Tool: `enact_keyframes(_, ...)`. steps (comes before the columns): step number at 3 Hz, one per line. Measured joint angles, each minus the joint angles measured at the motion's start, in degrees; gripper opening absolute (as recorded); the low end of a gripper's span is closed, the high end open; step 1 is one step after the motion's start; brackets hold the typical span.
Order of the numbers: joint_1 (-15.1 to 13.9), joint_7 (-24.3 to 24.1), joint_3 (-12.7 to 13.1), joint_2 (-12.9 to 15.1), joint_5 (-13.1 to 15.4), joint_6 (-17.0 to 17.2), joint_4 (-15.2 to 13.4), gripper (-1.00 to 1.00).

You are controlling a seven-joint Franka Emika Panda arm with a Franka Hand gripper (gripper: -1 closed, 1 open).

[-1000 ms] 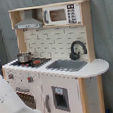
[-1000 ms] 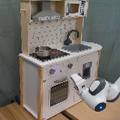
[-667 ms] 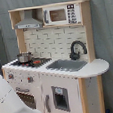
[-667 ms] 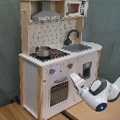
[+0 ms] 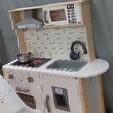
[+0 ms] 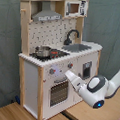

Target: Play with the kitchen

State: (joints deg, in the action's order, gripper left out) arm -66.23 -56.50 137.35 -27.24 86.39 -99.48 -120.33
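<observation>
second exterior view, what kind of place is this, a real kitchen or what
Probably a robot test setup, not a real kitchen: a toy kitchen stands on a wooden tabletop against a plain grey curtain, with a white robot arm reaching toward its front.

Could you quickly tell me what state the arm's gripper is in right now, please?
Gripper: cannot be told; its tip is right at the front panel of the toy kitchen, just above the oven door, in the second exterior view.

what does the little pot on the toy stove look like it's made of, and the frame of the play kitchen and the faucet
The small shiny pot looks like polished metal: silvery with bright reflections. The tall pale play kitchen frame seems unfinished light wood with white painted panels, judging by its matte tan posts. The curved black faucet looks like plastic or coated metal; hard to say which.
</observation>
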Motion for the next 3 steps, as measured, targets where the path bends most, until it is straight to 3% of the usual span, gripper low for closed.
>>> enact_keyframes(2, -2.05, 9.73, -0.98, -0.29, 7.81, -2.78, 1.05, 1.0)
enact_keyframes(3, -4.12, 11.01, -0.96, -1.36, 12.21, -6.45, 1.45, 1.0)
